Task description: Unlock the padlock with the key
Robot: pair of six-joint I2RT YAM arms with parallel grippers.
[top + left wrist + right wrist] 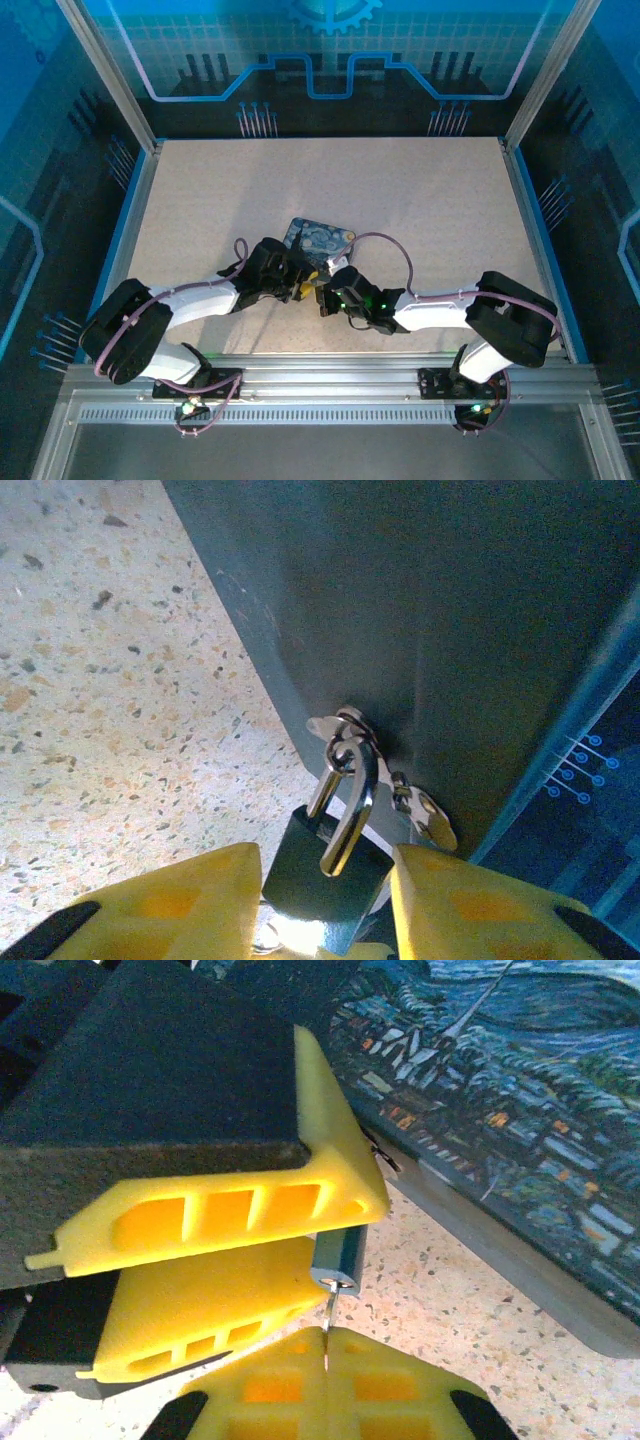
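Left jaws open around padlock (pixel 322 868), hung from box (pixel 420 620) hasp (pixel 345 730). Right jaws pinching key (pixel 328 1318), blade along padlock's long axis, tip at keyhole (pixel 345 1282), end away from box.

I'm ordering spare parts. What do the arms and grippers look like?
The left arm and right arm have white shells, black joints and looping purple cables. Green lights glow at the right wrist. The left gripper and right gripper carry yellow fingers with slotted cut-outs on black bodies.
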